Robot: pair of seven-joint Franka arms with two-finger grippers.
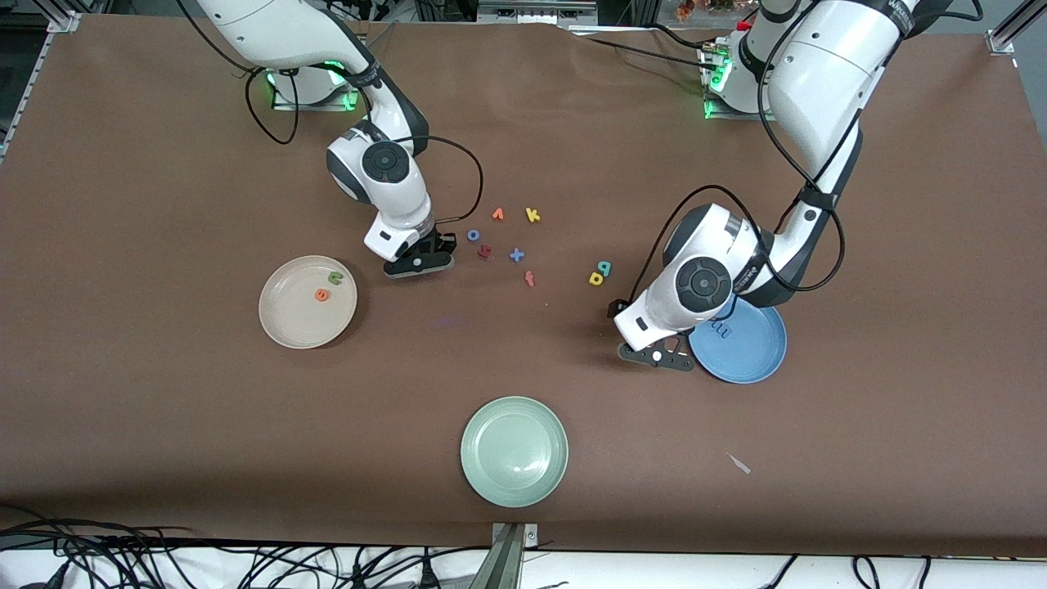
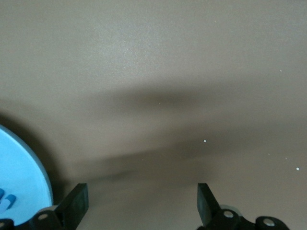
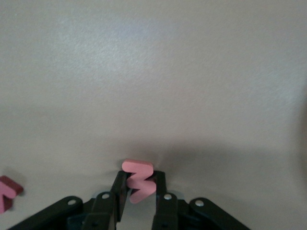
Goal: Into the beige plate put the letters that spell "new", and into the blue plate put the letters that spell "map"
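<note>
Item: pinkish-red w [image 3: 139,181], small foam letter, clamped edgewise between the fingers of the right gripper [image 1: 419,260] at centre-left of the front view, beside the beige plate [image 1: 288,325] that already holds the green n [image 1: 335,277] and orange e [image 1: 322,294]. Handling, by judgement: very light, soft and squashy, not fragile; best pinched across its flat faces near the middle, gently, lest it twist or pop free. Left gripper [image 1: 657,354], waiting at lower centre-right with fingers spread wide and empty, beside the blue plate [image 1: 757,360] holding the blue m [image 1: 721,329]; teal p [image 1: 604,267] and yellow a [image 1: 596,279] lie on the table nearby.
</note>
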